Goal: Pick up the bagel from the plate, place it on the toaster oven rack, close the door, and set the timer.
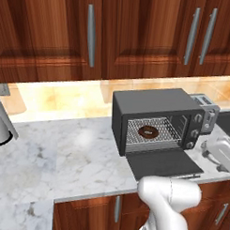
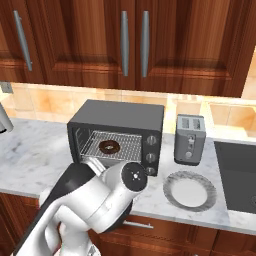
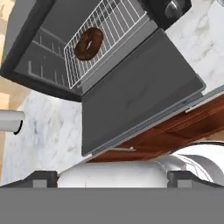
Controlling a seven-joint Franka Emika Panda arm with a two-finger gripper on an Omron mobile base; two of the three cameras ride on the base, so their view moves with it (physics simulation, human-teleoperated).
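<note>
The dark brown bagel (image 1: 147, 132) (image 2: 108, 147) (image 3: 89, 43) lies flat on the silver toaster oven rack (image 1: 167, 129) (image 2: 129, 144) (image 3: 118, 22), inside the dark grey oven. The door (image 1: 164, 163) (image 3: 140, 92) hangs fully down, flat over the counter's front edge. To the right of the oven, the pale plate (image 2: 190, 191) sits bare on the counter. My gripper (image 3: 114, 178) is open with nothing between its fingertips (image 3: 41, 178), and it hovers out in front of and above the lowered door. In the right base view my arm hides the door.
A silver slot toaster (image 2: 190, 137) (image 1: 206, 109) stands right of the oven, behind the plate. Three knobs (image 2: 151, 149) (image 1: 196, 125) run down the oven's right face. A dark recess (image 2: 236, 175) lies at the far right. A pale cylindrical object (image 1: 1, 124) stands at the counter's left.
</note>
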